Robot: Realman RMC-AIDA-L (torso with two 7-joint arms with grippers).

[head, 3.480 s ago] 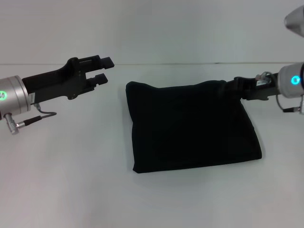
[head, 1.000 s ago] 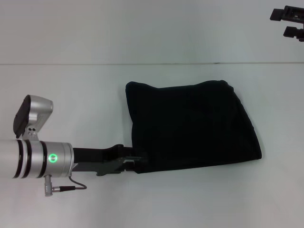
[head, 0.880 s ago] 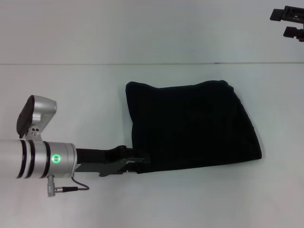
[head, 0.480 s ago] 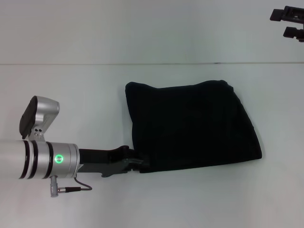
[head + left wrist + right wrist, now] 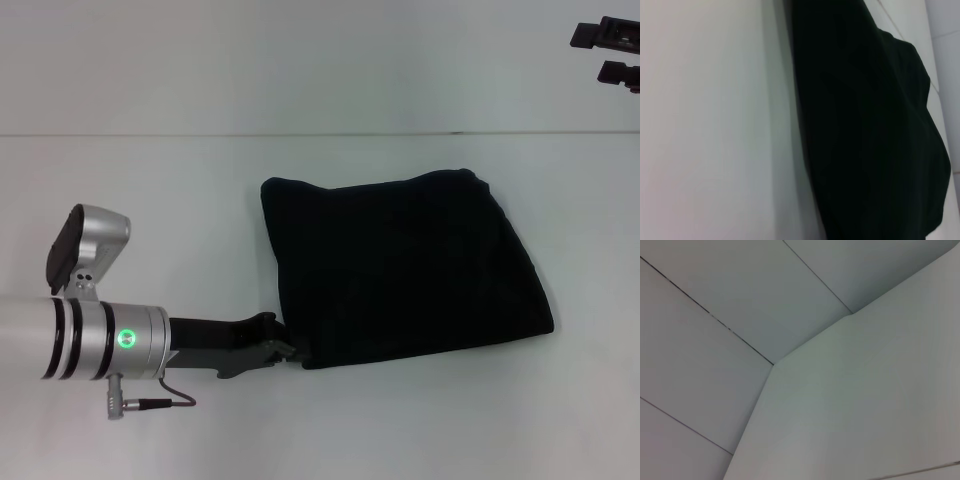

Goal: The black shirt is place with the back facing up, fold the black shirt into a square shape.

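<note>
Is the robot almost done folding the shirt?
Nearly. The shirt already lies folded into a rough rectangle on the table. The left gripper is at its near left corner, probably tidying it. The right gripper is raised clear. Only squaring up seems left.

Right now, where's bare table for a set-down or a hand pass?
Bare: the table left of the black shirt, the strip along its near hem, and behind it to the wall. Crowded: the shirt's near-left corner, where the left gripper sits. Right gripper is parked far right.
</note>
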